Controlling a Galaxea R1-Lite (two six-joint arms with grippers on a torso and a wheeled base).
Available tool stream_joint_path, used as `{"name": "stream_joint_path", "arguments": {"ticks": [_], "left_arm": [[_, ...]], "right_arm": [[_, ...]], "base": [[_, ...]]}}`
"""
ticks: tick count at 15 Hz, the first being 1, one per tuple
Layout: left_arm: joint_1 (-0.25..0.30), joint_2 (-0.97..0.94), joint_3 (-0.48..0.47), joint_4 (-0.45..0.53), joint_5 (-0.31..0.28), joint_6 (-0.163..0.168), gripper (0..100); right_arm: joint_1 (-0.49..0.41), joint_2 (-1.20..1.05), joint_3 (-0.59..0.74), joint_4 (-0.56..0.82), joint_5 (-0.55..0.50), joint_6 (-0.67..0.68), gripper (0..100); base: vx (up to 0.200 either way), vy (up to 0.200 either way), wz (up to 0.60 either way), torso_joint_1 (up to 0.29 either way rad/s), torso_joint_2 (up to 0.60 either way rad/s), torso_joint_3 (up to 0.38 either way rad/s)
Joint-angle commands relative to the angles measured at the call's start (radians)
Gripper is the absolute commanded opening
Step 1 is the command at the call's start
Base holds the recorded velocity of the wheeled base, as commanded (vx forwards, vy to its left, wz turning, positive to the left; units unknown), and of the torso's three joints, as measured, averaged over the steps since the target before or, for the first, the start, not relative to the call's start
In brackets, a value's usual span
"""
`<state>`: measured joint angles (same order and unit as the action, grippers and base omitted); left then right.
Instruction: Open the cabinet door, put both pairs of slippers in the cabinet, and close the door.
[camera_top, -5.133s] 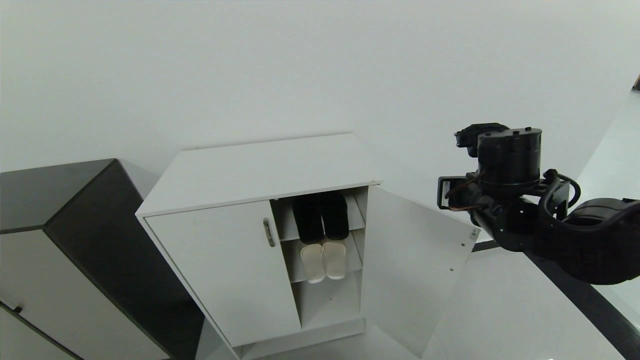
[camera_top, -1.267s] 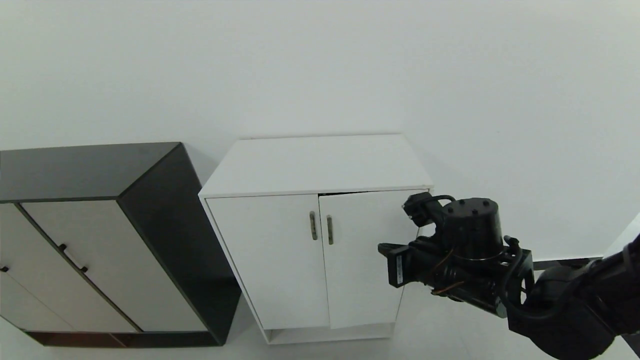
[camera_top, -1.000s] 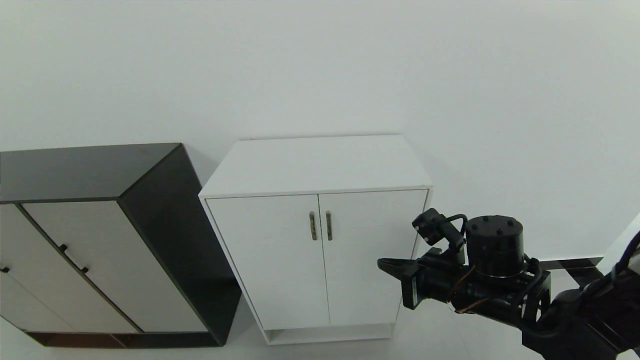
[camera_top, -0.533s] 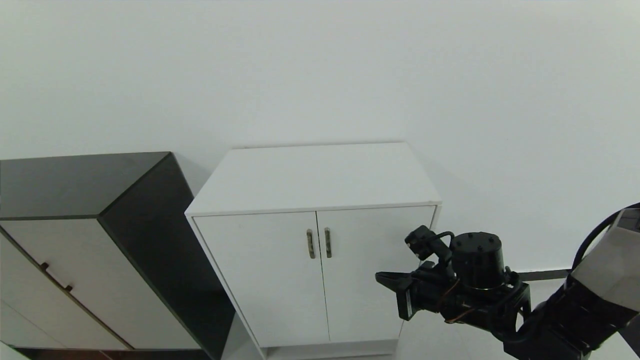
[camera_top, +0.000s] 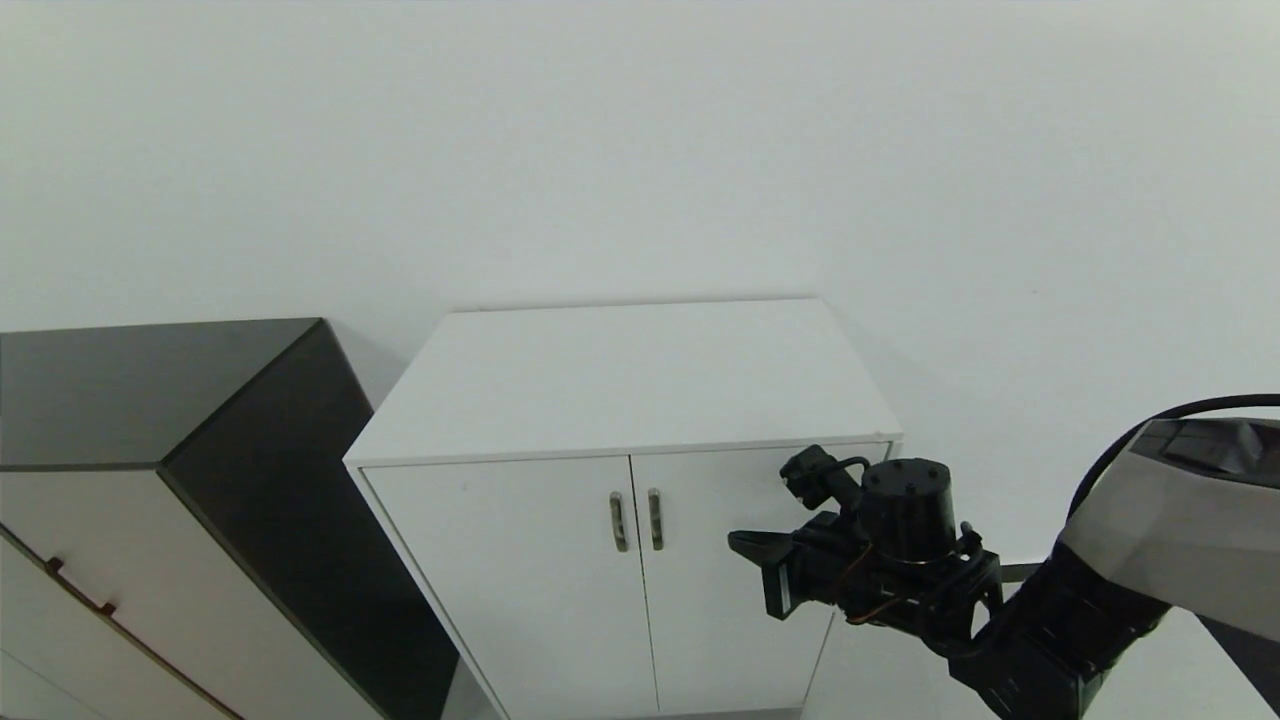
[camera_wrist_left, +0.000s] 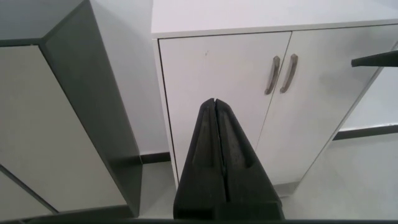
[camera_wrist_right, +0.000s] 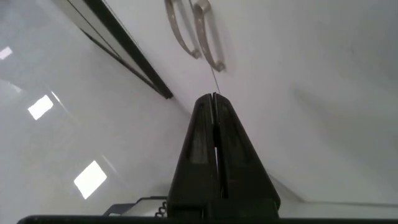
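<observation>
The white cabinet (camera_top: 620, 385) stands against the wall with both doors shut, the right door (camera_top: 735, 570) flush with the left. Two metal handles (camera_top: 633, 520) sit side by side at the middle seam; they also appear as the handles (camera_wrist_left: 281, 73) and the handles (camera_wrist_right: 194, 30) in the wrist views. My right gripper (camera_top: 745, 545) is shut and hangs in front of the right door, a little right of the handles. My left gripper (camera_wrist_left: 215, 109) is shut, held before the left door. The slippers are hidden inside.
A black cabinet (camera_top: 170, 400) with pale fronts stands just left of the white one. The white wall (camera_top: 640, 150) rises behind both. Pale floor (camera_top: 1200, 650) lies to the right.
The right door, open five seconds ago with both slipper pairs on the shelves, swung shut. My right gripper followed it leftward; over the last second the head view shifted and the gripper moved slightly left, nearer the handles.
</observation>
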<state>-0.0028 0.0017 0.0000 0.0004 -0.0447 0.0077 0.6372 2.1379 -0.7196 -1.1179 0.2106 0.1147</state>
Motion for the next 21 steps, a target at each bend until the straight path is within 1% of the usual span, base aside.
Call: {"name": "stream_joint_path", "arguments": {"ticks": [1, 9, 16, 21], "left_arm": [[0.000, 0.000, 0.000, 0.000, 0.000, 0.000, 0], [0.000, 0.000, 0.000, 0.000, 0.000, 0.000, 0], [0.000, 0.000, 0.000, 0.001, 0.000, 0.000, 0], [0.000, 0.000, 0.000, 0.000, 0.000, 0.000, 0]], "right_arm": [[-0.005, 0.039, -0.027, 0.000, 0.000, 0.000, 0], [-0.048, 0.089, -0.078, -0.007, 0.003, 0.002, 0], [-0.056, 0.099, -0.113, -0.005, 0.003, 0.005, 0], [-0.079, 0.109, -0.139, -0.002, 0.003, 0.013, 0]], "base": [[0.000, 0.000, 0.00, 0.000, 0.00, 0.000], [0.000, 0.000, 0.00, 0.000, 0.00, 0.000], [0.000, 0.000, 0.00, 0.000, 0.00, 0.000], [0.000, 0.000, 0.00, 0.000, 0.00, 0.000]]}}
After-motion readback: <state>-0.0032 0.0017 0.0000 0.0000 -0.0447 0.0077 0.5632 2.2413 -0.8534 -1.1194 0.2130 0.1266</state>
